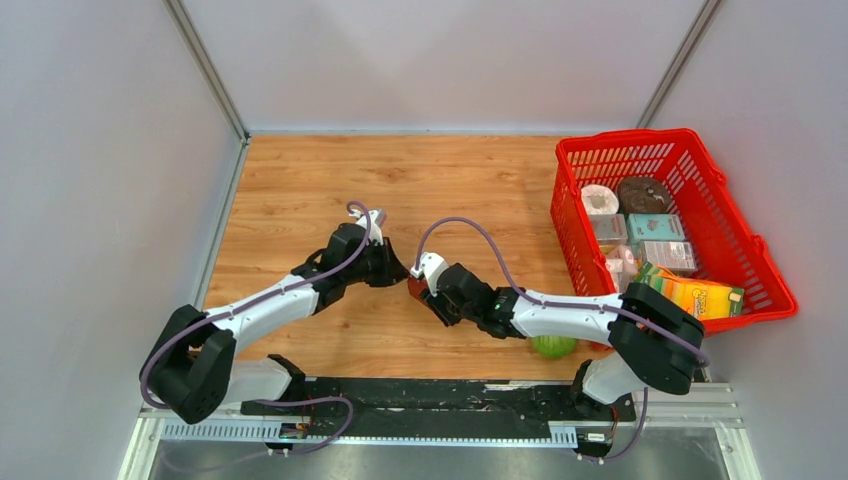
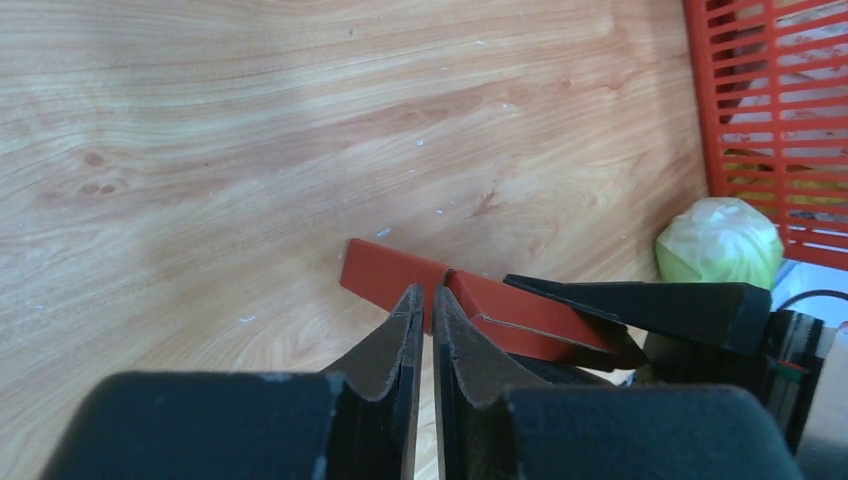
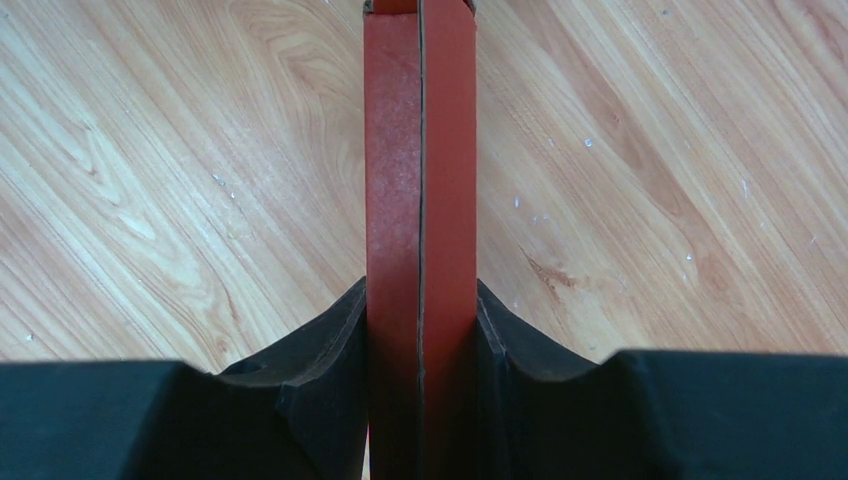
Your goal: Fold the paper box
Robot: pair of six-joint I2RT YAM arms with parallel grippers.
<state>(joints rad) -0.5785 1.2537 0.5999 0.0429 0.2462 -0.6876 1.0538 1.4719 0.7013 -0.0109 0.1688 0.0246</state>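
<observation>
At the middle of the table [image 1: 300, 180], nearer the near edge than the far: paper box [image 1: 413, 287] [image 2: 480, 305] [image 3: 420, 200], dark red card, folded flat into a narrow two-layer strip, caught in the right claw. Right gripper [image 1: 425, 292] [image 3: 420, 285] clamped on it, one finger pressed to each face, with the seam between layers pointing straight out. Left gripper [image 1: 398, 270] [image 2: 427, 292] drawn almost together but empty beside the opposite end, down to a thin slit, red card showing at the tips. Claws nearly tip to tip, arms angled inward from the near edge. Along the right edge, toward the far right corner: bright red mesh basket [image 1: 770, 270] [image 2: 770, 120], packed with cartons and packets. Just beside the basket's near left corner, close to the near edge: pale green round item [image 1: 553, 346] [image 2: 720, 243], partly behind the right arm.
</observation>
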